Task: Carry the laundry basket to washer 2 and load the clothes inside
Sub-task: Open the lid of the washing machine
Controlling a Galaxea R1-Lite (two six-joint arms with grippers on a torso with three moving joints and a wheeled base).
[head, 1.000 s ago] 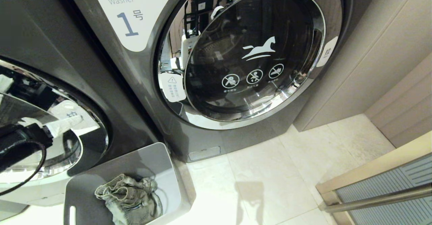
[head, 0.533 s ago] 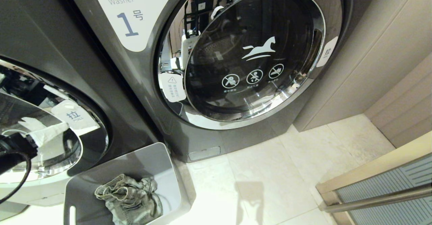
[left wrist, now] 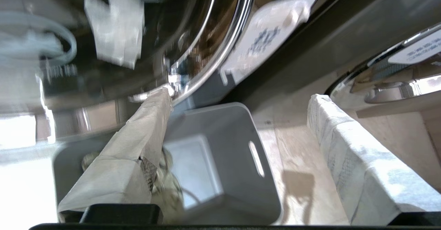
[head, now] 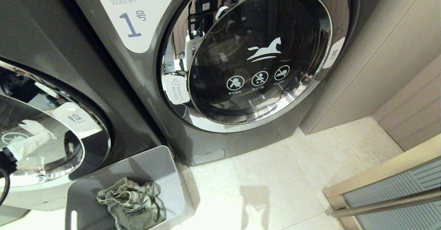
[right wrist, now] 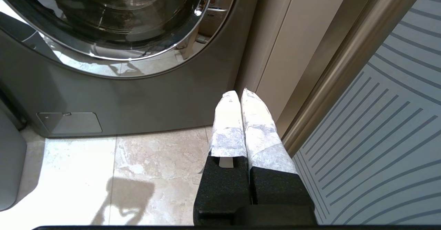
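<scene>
L arm w/ the left gripper (head: 20, 147) pulls back toward 9 o'clock in head view: earlier its black body & cable loop cover much of the left washer door (head: 51, 143); now only a sliver of black housing & one white-wrapped finger (head: 26, 145) show at the frame edge. That uncovers more of the door glass, incl. the white pull label (head: 77, 118), which the gripper partly hid before. Reflections in the door glass shift w/ the arm.
</scene>
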